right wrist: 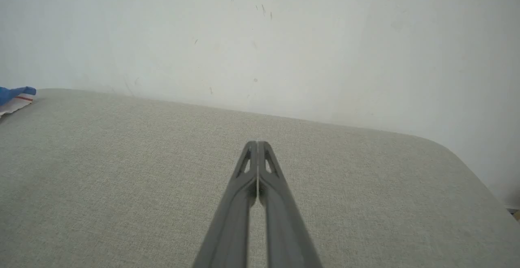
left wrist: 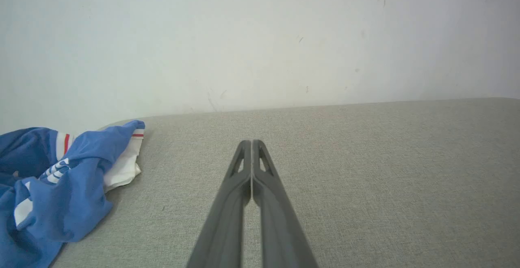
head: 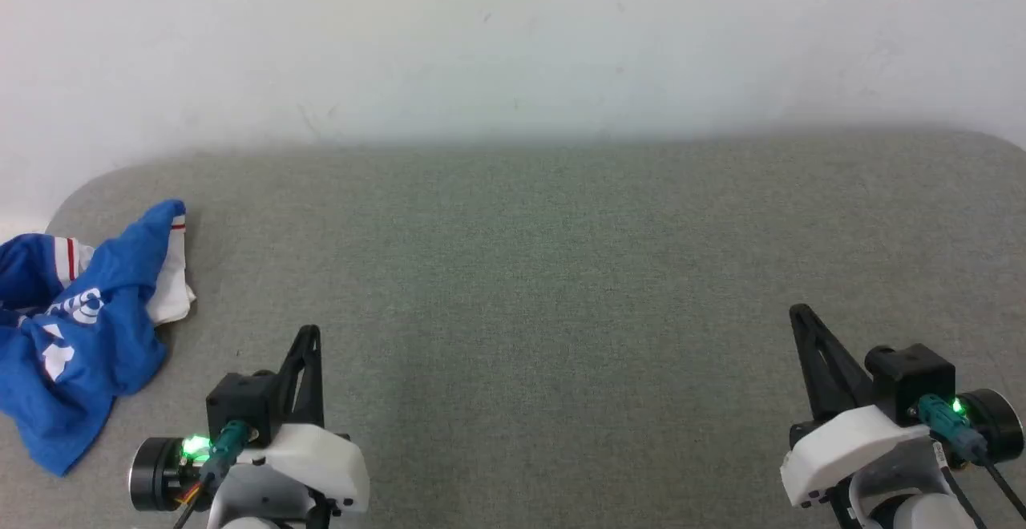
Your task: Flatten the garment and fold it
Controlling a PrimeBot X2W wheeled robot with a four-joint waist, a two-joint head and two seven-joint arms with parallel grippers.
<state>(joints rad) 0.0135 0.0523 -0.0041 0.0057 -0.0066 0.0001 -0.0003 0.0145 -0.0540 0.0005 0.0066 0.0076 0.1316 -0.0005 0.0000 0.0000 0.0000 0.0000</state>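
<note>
Because the garment (head: pixel 104 329) lies crumpled at the left edge of the table (head: pixel 561 272), the left gripper (head: pixel 310 330) is nearer than the right gripper (head: pixel 796 309); both are fully closed and hold nothing.

Cut by the left edge of the head and left wrist views: the garment (head: pixel 88 345), crumpled, with white lettering partly folded under and unreadable. In the right wrist view, reduced to a small blue-and-white scrap at the left edge.
</note>
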